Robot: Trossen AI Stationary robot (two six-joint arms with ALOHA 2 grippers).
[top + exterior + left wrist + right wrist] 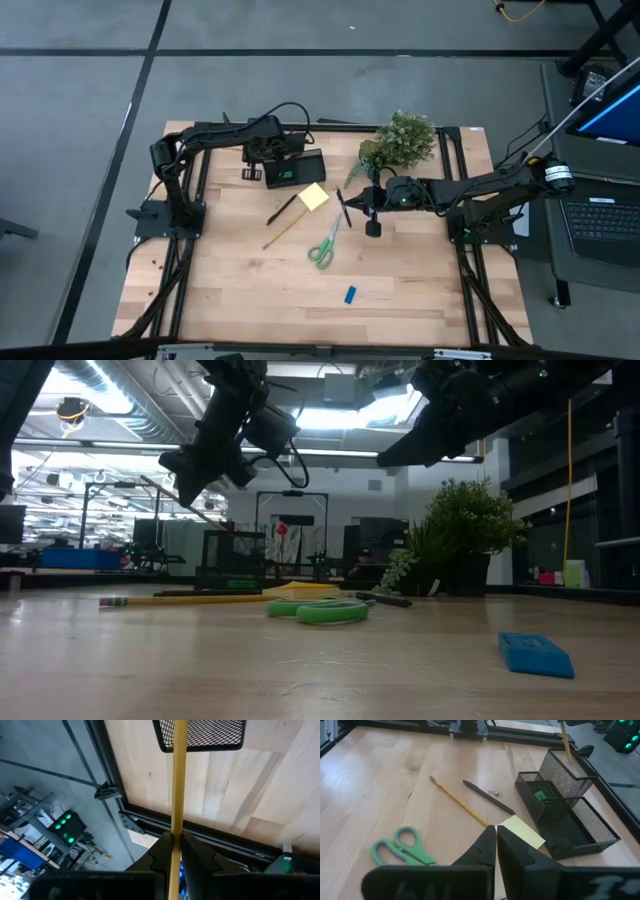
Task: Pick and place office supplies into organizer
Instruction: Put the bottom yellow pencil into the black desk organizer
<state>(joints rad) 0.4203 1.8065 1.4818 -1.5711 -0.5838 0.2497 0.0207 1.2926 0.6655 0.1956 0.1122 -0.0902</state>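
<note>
My left hand (pixel 173 851): pinching a yellow pencil (pixel 179 780) at a slant above the black mesh organizer (pixel 292 168) at the bench's (pixel 400 285) far edge. My right hand (pixel 496 845): fingers pressed together, empty, above the bench beside the yellow sticky-note pad (pixel 522 831). Outward on the bench: second pencil (pixel 283 230), black pen (pixel 281 209), green-handled scissors (pixel 324 246), small blue piece (pixel 350 294).

Pencil (pixel 179 785) tip cut off (top edge); organizer (pixel 202 735) partly cropped

You are looking at a pale wooden plank counter (pixel 240 290). On it lie green-handled scissors (pixel 324 245), a yellow wooden pencil (pixel 285 231), a square yellow sticky-note pad (pixel 314 196), a black pen (pixel 487 796), a small blue piece (pixel 350 294), a black mesh organizer (pixel 570 810) and a bushy green plant (pixel 402 140).
</note>
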